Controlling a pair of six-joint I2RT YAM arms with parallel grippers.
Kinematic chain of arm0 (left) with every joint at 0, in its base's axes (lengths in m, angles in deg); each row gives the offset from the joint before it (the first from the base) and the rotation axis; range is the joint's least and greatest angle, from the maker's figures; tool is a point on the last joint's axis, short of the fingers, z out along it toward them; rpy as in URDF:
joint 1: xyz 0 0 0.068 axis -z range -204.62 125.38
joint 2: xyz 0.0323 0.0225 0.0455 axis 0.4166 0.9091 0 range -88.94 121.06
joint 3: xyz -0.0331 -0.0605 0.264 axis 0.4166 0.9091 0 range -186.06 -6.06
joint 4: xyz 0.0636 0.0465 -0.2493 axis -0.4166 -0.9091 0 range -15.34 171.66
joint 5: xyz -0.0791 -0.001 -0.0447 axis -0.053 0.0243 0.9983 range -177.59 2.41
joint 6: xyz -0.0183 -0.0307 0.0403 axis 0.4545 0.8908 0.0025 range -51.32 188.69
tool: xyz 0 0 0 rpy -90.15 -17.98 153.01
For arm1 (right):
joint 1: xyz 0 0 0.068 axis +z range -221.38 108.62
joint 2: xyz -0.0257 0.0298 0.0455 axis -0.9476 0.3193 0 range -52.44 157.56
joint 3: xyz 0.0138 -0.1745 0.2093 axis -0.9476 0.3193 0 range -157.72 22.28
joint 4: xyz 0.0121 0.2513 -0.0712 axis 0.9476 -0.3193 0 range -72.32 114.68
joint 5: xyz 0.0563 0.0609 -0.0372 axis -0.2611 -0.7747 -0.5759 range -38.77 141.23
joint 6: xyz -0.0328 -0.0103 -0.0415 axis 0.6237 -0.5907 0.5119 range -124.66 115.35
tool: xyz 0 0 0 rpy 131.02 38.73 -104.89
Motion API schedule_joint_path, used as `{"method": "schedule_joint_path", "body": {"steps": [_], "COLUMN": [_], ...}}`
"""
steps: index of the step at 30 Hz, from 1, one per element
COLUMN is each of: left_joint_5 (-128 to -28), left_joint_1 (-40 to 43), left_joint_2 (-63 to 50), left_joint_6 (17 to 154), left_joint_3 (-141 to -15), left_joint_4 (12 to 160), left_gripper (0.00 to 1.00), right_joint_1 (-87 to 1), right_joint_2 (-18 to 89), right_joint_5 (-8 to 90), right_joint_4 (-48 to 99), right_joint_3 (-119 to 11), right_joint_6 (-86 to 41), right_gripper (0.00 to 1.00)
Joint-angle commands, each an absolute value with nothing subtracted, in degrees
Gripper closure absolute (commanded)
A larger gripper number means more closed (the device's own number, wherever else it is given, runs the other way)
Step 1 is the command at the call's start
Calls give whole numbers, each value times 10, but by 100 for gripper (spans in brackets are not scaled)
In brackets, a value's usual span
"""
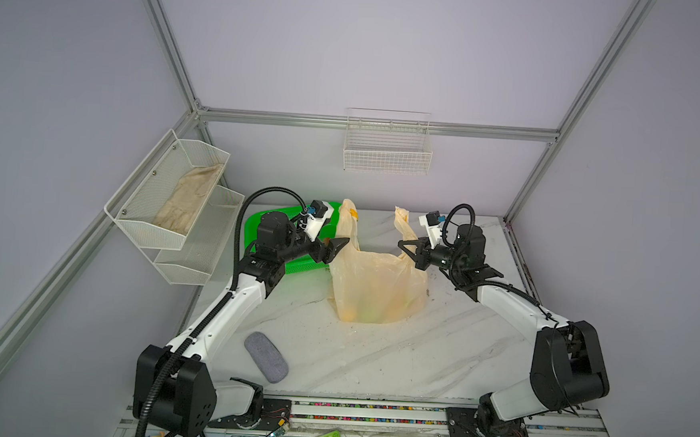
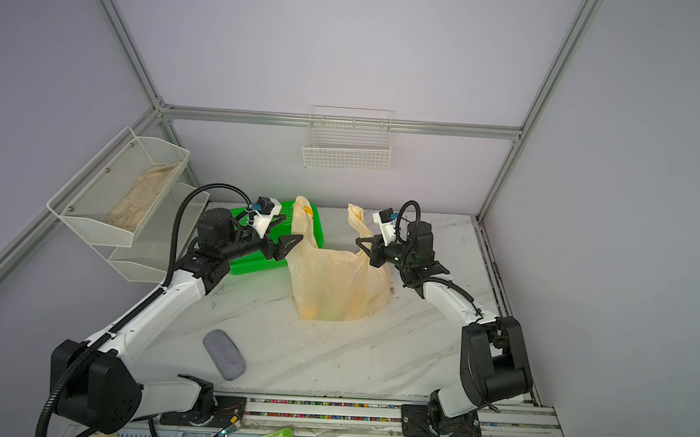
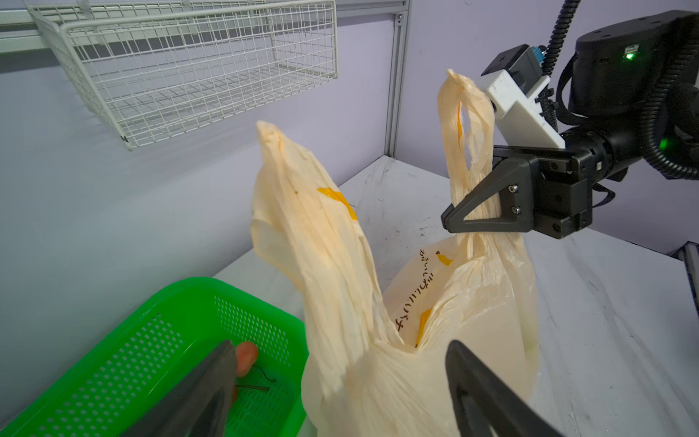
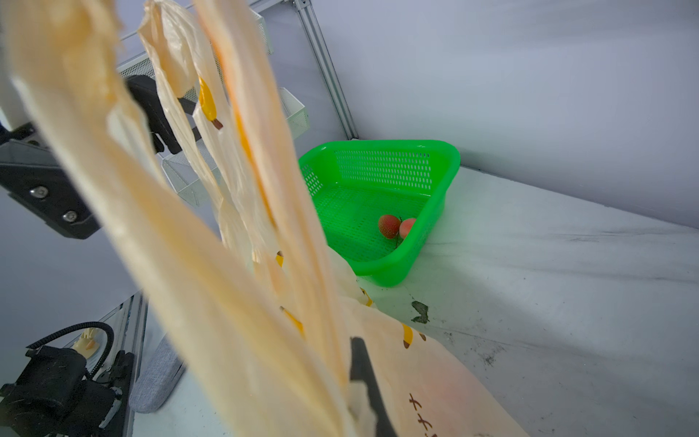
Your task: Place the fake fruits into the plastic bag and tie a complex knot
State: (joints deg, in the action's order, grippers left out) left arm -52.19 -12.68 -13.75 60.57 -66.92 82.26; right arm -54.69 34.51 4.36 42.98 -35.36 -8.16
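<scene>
The plastic bag (image 1: 377, 283) stands near the middle of the marble table (image 1: 373, 354), its body slumped on the surface and its two handles drawn upward. Through the thin film low in the bag you can make out yellow and green blurs, too vague to say which fruits they are.

Your right gripper (image 1: 401, 244) is clamped tight on the right handle (image 1: 406, 229). In the left wrist view, the twisted loop of plastic passes through its closed fingers (image 3: 476, 215) and stands up above them.

Your left gripper (image 3: 340, 352) is spread wide and holds nothing. In that wrist view its two fingers sit either side of the base of the left handle (image 3: 321, 246). In both top views its tip lies right at that handle's edge, but you cannot tell whether it touches the plastic.

Two red fake fruits (image 4: 389, 226) lie side by side on the floor of the green basket (image 4: 382, 149), against its wall. The basket sits on the table just behind the left gripper, beside the bag.

Farther out, a grey oval pad (image 1: 265, 356) lies on the table near the left arm's base. A white wire basket (image 1: 386, 155) hangs on the back wall, and a mesh shelf (image 1: 163, 183) on the left wall holds a pale cloth.
</scene>
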Motion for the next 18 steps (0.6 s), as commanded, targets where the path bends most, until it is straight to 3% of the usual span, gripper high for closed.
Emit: {"method": "schedule_joint_path", "body": {"steps": [1, 5, 12, 18], "left_joint_5": [-404, -345, -286, -244], "left_joint_1": [-152, -166, -179, -178], "left_joint_2": [-118, -86, -2, 50], "left_joint_6": [575, 578, 589, 611], "left_joint_3": [-657, -672, -719, -757], "left_joint_4": [850, 874, 885, 912], "left_gripper": [16, 19, 37, 39], "right_joint_1": [-550, -551, -550, -550], "right_joint_2": [330, 333, 332, 331], "right_joint_5": [34, 34, 34, 32], "right_joint_4": [430, 424, 417, 433], "right_joint_3": [-374, -378, -383, -374], "right_joint_6": [-68, -64, -57, -67], "right_gripper": [100, 100, 100, 100]}}
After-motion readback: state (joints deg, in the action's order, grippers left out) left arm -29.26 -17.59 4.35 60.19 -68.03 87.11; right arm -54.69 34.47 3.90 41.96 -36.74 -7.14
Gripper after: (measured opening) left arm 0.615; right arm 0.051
